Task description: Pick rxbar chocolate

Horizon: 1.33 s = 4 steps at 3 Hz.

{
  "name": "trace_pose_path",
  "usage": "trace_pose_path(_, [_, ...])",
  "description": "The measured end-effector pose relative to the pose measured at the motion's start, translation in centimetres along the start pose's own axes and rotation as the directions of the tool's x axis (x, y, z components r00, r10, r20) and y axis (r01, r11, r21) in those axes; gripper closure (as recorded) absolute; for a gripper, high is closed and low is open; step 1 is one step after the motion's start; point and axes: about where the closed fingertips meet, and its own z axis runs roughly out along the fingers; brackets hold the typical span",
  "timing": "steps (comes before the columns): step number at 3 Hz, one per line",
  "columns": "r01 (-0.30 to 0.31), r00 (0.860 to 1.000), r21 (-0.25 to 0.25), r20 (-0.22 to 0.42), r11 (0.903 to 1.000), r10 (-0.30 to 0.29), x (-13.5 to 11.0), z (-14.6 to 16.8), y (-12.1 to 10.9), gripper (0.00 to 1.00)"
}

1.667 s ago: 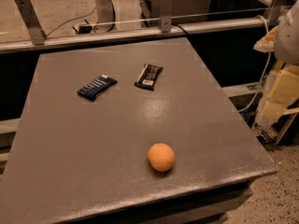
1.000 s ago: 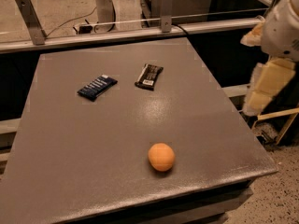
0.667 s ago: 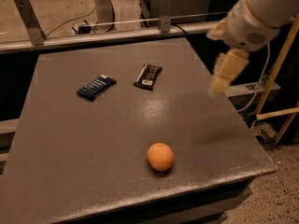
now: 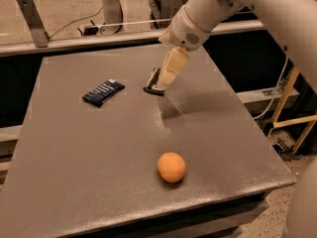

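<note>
Hanging at the end of the robot's single arm, the gripper [image 4: 164, 82] sits beyond the orange [image 4: 171, 167], toward the far side of the table [image 4: 69, 162] and a touch to the left of the fruit. The rxbar chocolate [image 4: 151, 85] lies flat on the tabletop at that same spot beyond the orange, its right part hidden behind the cream-coloured gripper, so only its left edge and near end show. The bar therefore lies directly under or just left of the gripper, with almost no sideways offset left to close. Its long axis runs from near-left to far-right, steeply away from the orange, so a grasp would likely need to close across the short width. The gripper does not touch the wrapper yet, but whether it is released or clenched cannot be told from this view. The blue bar [image 4: 103, 92] lies beyond the orange and well to its left, clear of the gripper. Compared with the frame less than a second earlier, the arm has swung leftward and down from the table's right side to arrive over the bar; the rxbar chocolate, the blue bar and the orange have not moved.
</note>
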Motion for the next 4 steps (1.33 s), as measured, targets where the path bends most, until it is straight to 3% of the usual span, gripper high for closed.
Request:
trace_pose_path(1, [-0.048, 0.999, -0.015, -0.002, 0.9987, 0.048, -1.4, 3.4, -1.8, 0.0])
trace_pose_path(2, [-0.12, 0.991, 0.007, -0.055, 0.9928, 0.12, -0.8, 6.0, -3.0, 0.0])
trace_pose_path(4, [-0.17, 0.978, 0.051, -0.115, 0.9842, 0.175, 1.9, 8.7, -5.2, 0.0])
